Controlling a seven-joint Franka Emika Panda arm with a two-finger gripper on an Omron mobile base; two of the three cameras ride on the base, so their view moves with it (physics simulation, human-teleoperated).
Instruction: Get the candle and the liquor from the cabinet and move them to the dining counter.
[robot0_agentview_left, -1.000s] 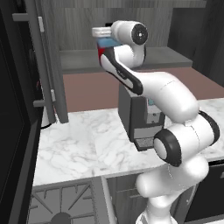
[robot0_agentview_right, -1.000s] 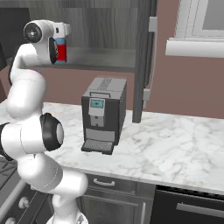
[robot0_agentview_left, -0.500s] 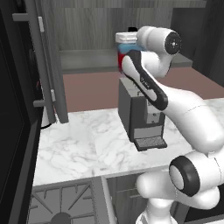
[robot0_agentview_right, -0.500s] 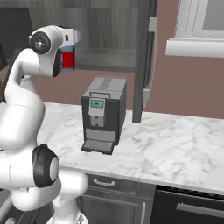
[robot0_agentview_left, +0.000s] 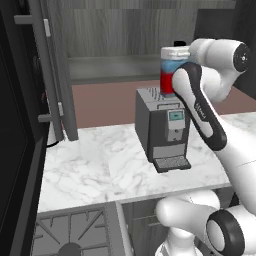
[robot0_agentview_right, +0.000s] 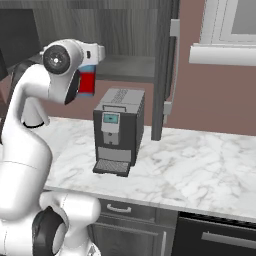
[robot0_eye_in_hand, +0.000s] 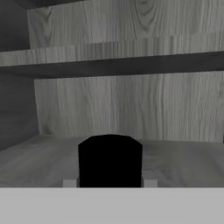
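Above coffee machine (robot0_agentview_left: 162, 127), hand (robot0_agentview_left: 172, 75) carrying liquor (robot0_agentview_left: 169, 80), now further right

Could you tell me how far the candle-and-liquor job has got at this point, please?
Done: the cabinet stands open. In hand: the gripper holds the liquor in the air above the coffee machine, its black cap facing the cabinet's shelves in the hand view. Left: carrying it to the dining counter, then fetching the candle too.
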